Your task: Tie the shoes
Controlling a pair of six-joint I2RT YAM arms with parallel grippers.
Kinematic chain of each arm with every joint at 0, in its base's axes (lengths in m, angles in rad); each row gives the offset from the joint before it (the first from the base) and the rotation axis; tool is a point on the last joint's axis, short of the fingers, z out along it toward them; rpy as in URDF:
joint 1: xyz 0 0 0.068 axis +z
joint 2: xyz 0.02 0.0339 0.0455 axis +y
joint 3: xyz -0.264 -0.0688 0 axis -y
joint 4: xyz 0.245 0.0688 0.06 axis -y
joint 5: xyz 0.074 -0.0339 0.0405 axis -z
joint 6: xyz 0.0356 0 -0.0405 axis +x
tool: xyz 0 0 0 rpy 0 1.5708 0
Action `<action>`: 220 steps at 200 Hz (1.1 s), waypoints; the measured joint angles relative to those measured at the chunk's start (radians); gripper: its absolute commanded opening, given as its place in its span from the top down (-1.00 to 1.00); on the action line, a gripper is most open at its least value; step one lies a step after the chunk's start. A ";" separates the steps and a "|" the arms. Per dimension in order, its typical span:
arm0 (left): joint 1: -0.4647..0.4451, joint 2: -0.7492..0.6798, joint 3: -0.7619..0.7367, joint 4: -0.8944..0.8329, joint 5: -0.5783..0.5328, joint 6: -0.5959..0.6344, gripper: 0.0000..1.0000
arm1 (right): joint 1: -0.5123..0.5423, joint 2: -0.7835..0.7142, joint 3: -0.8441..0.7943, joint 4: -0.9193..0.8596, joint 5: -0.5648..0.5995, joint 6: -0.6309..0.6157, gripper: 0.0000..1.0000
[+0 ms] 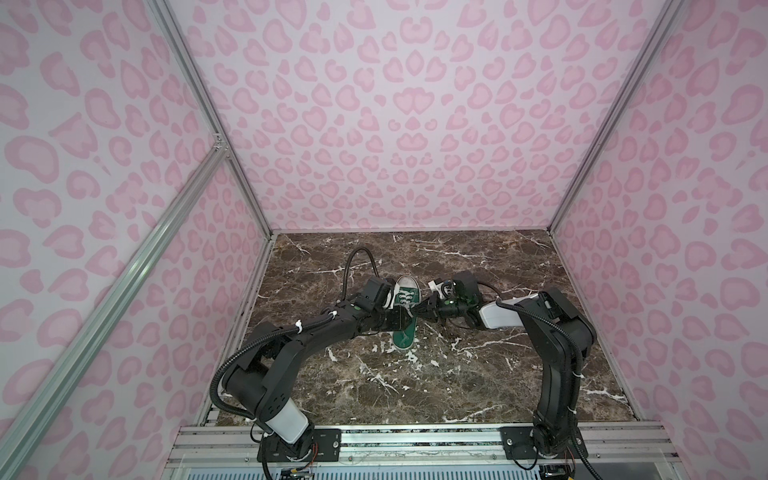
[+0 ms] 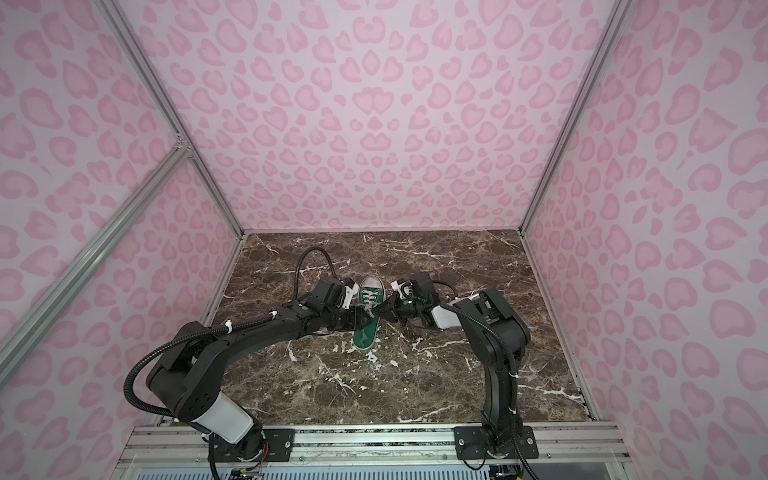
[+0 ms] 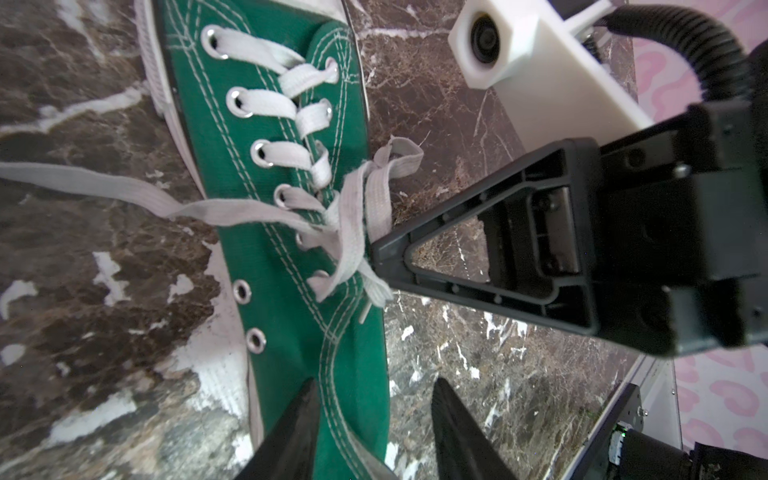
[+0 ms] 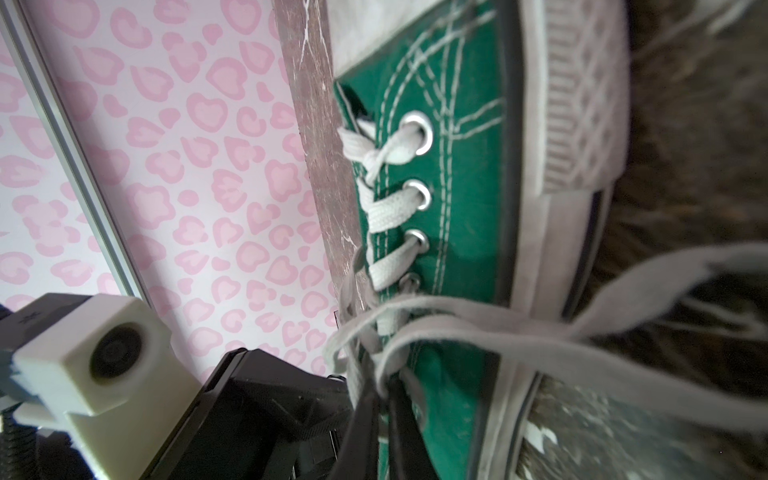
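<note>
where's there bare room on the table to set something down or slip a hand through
Front: wide bare table between the heel of the sneaker and the front rail. Back: a bare strip between its toe and the back wall, right of the cable loop. Crowded: mid-table, where the left tool and right tool meet at the laces.

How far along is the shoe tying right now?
Done: the laces are threaded up the sneaker and crossed. In hand: the right claw pinches them at the crossing. Remaining: no bow shows, and the left claw is open, holding nothing.
</note>
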 measured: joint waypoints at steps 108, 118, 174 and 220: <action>0.000 0.065 0.038 0.024 0.011 -0.008 0.39 | 0.000 0.019 -0.011 0.037 -0.021 0.030 0.82; 0.000 0.070 0.039 0.024 0.011 -0.008 0.39 | 0.000 0.021 -0.014 0.046 -0.023 0.041 0.82; 0.000 0.084 0.039 0.025 0.010 -0.007 0.39 | 0.000 0.034 -0.021 0.089 -0.040 0.072 0.82; 0.000 0.098 0.039 0.027 0.010 -0.004 0.39 | 0.000 0.050 -0.035 0.150 -0.054 0.116 0.82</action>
